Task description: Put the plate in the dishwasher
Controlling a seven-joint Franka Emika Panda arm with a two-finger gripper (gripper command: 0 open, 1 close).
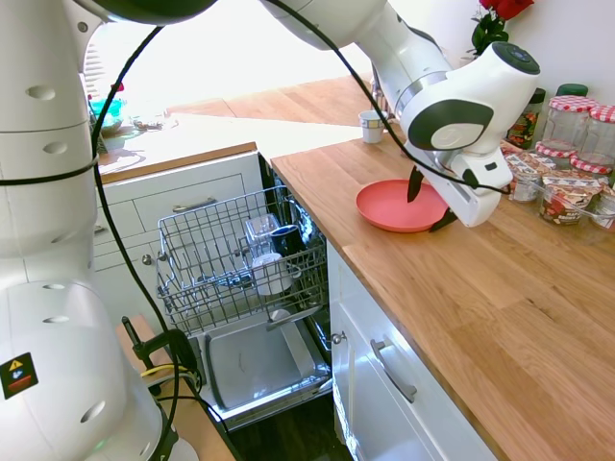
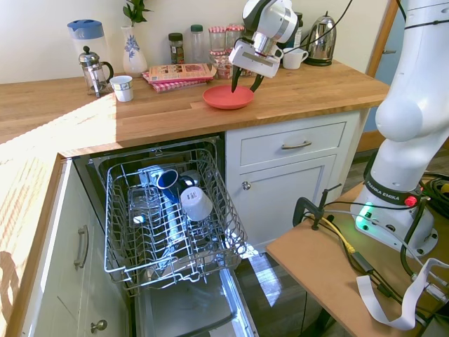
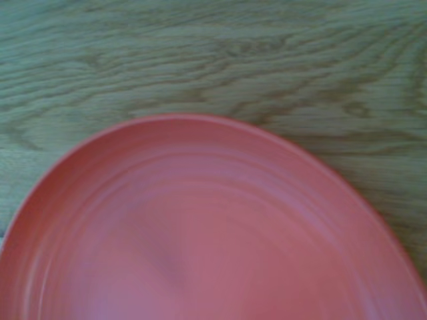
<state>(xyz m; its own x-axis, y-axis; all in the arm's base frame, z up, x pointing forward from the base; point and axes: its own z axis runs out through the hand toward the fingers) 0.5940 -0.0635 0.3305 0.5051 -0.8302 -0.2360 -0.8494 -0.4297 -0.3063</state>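
A robot gripper is hovering with its fingers spread apart over a red plate lying ungrasped on the wooden counter, while the dishwasher is standing open, waiting.

The glossy white rounded arm has dark grey joint rings and black cables along it. The white gripper carries 2 black fingers, and the base shows a green light.

Coral-red plate flat on countertop; dishwasher open, rack out.
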